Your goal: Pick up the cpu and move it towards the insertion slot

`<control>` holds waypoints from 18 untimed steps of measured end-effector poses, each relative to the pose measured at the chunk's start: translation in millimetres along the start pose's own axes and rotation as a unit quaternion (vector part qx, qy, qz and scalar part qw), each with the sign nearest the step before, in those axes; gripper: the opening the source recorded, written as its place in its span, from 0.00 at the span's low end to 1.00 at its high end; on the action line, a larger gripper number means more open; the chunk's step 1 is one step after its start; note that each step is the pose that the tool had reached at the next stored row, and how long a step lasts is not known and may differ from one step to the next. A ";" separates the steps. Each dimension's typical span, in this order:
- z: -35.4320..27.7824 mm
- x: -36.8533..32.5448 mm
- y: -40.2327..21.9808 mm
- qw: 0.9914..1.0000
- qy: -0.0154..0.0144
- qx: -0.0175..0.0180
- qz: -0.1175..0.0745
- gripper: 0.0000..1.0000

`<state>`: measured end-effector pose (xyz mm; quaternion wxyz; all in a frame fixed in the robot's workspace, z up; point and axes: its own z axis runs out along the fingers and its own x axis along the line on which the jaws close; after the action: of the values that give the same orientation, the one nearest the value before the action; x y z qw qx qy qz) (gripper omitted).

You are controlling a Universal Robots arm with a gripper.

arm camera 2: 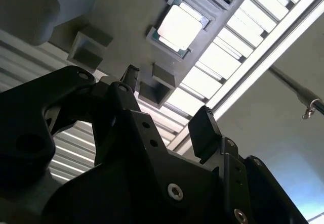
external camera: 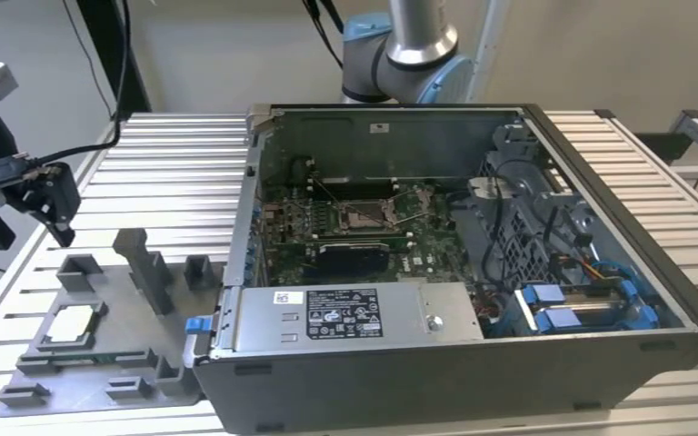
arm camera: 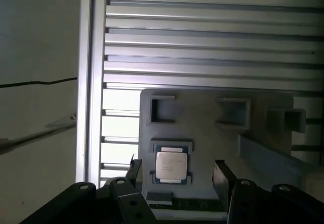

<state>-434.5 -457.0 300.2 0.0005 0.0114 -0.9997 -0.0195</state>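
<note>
The cpu (arm camera: pixel 171 166) lay in the tray (arm camera: pixel 212 133), directly ahead of the released, empty pincer (arm camera 2: pixel 168 93): approach step. Pickup required straddling its edges.

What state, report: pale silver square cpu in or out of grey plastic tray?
In: the cpu lies flat in the tray recess; open gripper holds nothing.

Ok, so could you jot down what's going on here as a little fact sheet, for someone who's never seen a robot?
Pincer: open, empty, hovering above the grey tray
Cpu: lying flat in a square pocket of the tray, not yet picked up
Insertion slot: silver-framed socket on the green board inside the open computer case
Tray position: on the slatted table, at the exterior view's left of the case
</note>
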 end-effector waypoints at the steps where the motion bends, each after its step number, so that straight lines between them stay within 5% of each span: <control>1: 1.5 0.0 -0.1 1.000 0.000 0.000 0.000 1.00; 18: 22.6 0.0 -2.7 1.000 0.000 0.000 0.000 1.00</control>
<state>-434.5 -458.8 277.5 0.0004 0.0114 -0.9997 -0.0195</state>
